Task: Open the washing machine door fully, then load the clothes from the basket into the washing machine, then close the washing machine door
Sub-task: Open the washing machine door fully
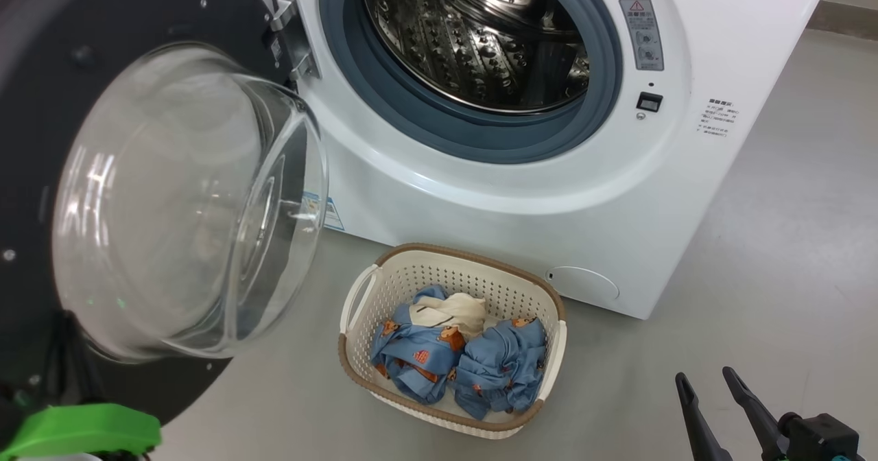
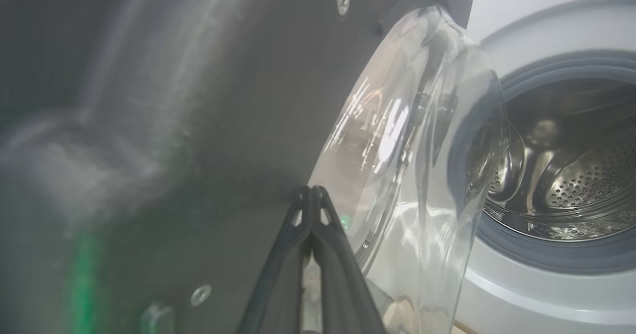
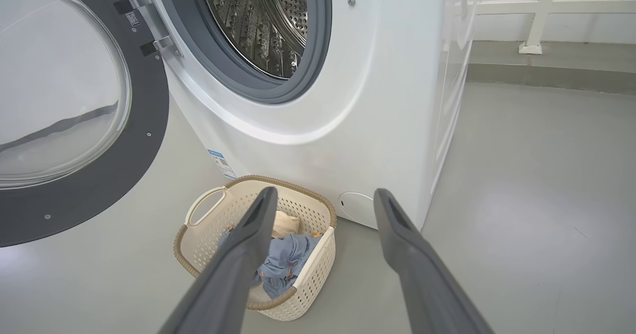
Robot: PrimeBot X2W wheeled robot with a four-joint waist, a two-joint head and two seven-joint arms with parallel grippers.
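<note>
A bare grey floor (image 1: 789, 241) spread under and beyond the right jaws, running back to a wall edged by a white railing (image 3: 541, 6) far ahead of them. One washing machine (image 1: 521, 193) stood ahead of the right jaws and to their left, its steel drum (image 1: 473, 42) and grey gasket (image 1: 411, 104) exposed. The single washing machine door (image 1: 41, 138) hung swung open on its hinge, well to the left of the right jaws, with its dark inner face and one bulging glass bowl (image 1: 171, 200) turned outward.

The left jaws were closed with nothing between them. Their two dark fingers (image 2: 338, 254) were pressed together, with the tips at the door's inner face just beside the bowl's edge. Whether they touched the door could not be told.

One basket (image 1: 439, 255) sat on the floor against the foot of the machine, below the right jaws and to their left. Inside it lay the clothes (image 1: 425, 358): a heap of blue printed garments, too tangled to count, and one cream-white garment (image 1: 456, 310) on top.

The right jaws stood wide open and empty above the floor. Their two fingers (image 3: 412, 254) were well apart and clear of the basket.
</note>
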